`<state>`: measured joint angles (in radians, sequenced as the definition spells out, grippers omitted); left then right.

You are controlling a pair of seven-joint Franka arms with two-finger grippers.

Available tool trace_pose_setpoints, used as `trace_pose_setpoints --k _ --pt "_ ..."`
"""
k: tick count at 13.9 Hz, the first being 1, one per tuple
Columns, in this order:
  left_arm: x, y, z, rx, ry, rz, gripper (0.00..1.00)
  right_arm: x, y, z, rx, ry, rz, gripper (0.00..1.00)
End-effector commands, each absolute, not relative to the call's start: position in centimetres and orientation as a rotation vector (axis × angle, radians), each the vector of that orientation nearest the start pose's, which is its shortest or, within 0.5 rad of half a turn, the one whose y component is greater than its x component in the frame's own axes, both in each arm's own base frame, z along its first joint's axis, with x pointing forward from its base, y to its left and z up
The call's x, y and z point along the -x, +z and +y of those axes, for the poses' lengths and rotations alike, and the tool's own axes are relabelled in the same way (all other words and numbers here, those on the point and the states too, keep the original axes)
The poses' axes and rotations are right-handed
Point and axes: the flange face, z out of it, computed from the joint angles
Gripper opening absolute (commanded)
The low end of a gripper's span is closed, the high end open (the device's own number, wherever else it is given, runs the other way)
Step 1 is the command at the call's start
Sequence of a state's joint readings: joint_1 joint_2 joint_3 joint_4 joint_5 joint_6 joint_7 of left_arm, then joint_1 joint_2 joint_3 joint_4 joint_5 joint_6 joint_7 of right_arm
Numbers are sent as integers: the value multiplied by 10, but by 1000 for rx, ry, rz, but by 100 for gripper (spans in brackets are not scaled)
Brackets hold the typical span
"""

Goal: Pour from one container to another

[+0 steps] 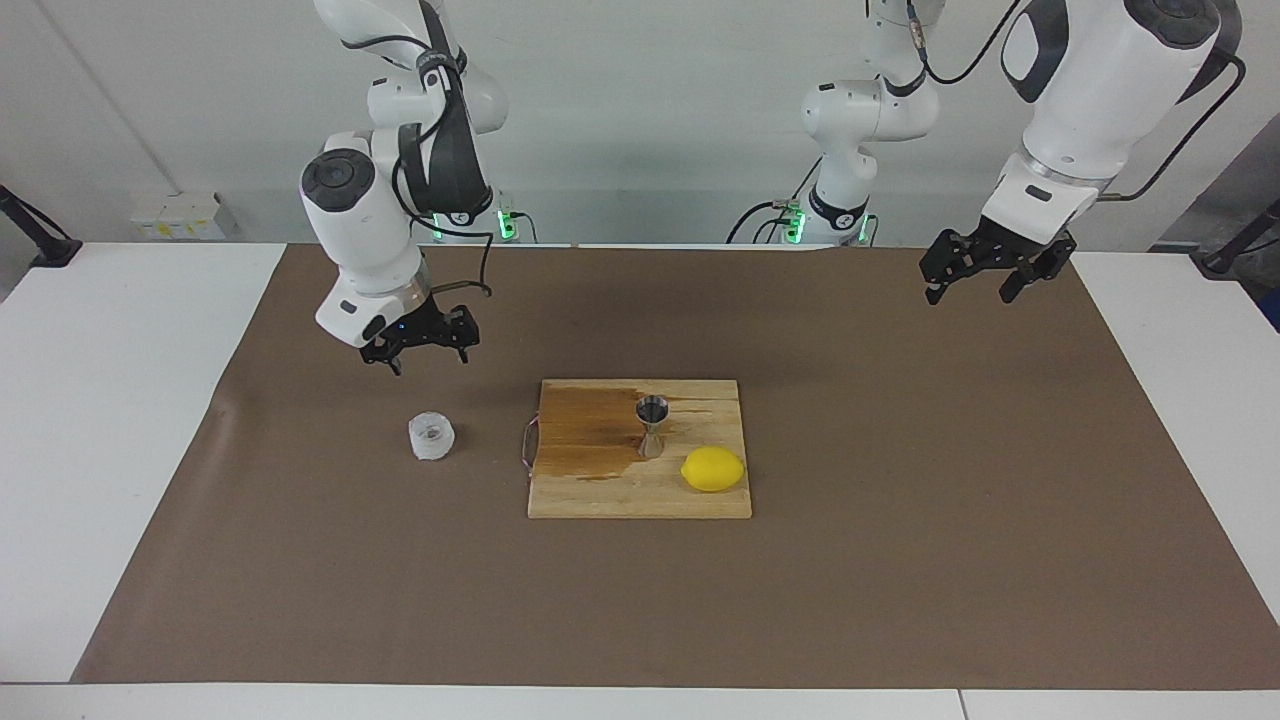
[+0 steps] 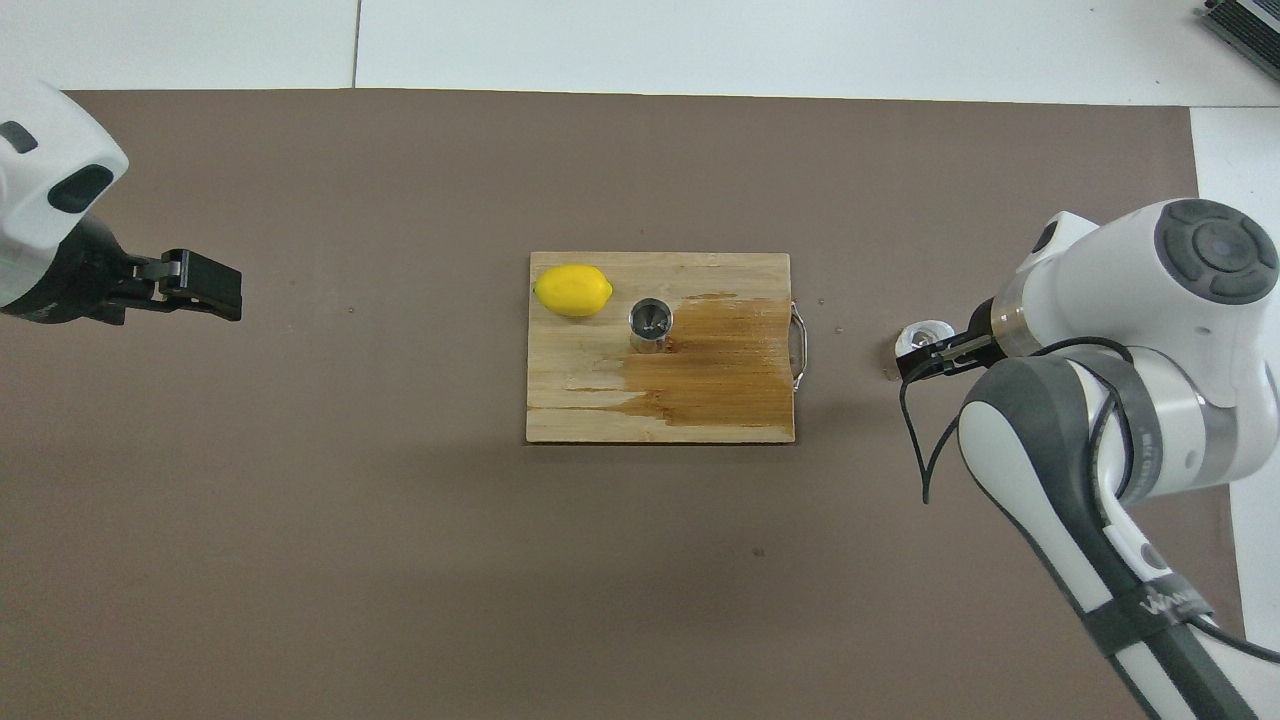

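Note:
The small clear cup (image 1: 432,437) stands upright on the brown mat, toward the right arm's end of the table, apart from the cutting board. The steel jigger (image 1: 652,425) stands upright on the board, beside the lemon (image 1: 713,469). My right gripper (image 1: 428,360) hangs open and empty above the mat, over a spot just on the robots' side of the cup, touching nothing. From overhead, the right wrist covers part of the cup (image 2: 917,338). My left gripper (image 1: 970,290) waits open and empty in the air over the mat at the left arm's end.
The wooden cutting board (image 1: 600,495) lies mid-table with a dark wet stain (image 1: 585,430) on the half toward the cup and a wire handle (image 1: 527,445) on that edge. The brown mat (image 1: 900,560) covers most of the white table.

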<state>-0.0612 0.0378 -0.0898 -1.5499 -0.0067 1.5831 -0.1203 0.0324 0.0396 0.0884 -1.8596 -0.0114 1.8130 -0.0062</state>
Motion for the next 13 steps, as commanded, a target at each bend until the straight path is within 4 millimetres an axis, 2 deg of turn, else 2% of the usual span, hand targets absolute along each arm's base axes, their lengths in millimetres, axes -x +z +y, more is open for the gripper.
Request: trace_pose_setpoints --k 1,2,4,6,8,13 --pt "-553 616 -81 3134 13 46 100 -559 564 51 3170 166 -62 100" --pt "-553 616 -82 3133 13 48 100 -555 589 49 3168 179 -27 100" --pt "-553 616 -82 3134 10 48 100 -549 615 34 3155 171 30 100" --pt "-553 616 -82 3133 13 48 100 -544 621 37 3153 154 1 100" --pt "-553 616 -82 3133 13 48 100 -550 622 29 3149 108 27 100" --pt "-553 616 -82 3133 13 48 100 -549 619 27 3139 99 36 100"
